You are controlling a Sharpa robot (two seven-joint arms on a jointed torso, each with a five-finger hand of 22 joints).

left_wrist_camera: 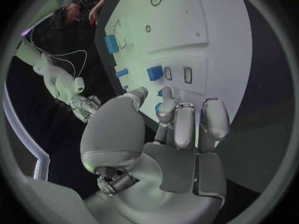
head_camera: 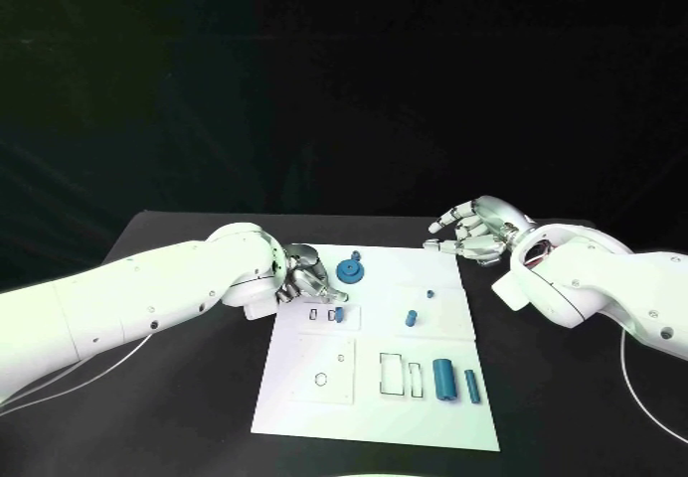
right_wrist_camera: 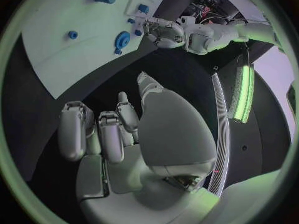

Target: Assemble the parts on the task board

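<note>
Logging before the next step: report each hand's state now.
Left hand: cannot tell, fingers at the task board.
Right hand: open, holds nothing.

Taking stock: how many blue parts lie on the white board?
9: round blue disc and four small blue parts by the left hand, two blue pegs mid-board, two blue bars near edge; more may be hidden.

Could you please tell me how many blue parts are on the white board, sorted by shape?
Gear: 1
Long bars: 2
Short pieces: 6
Total: 9 blue parts
</note>
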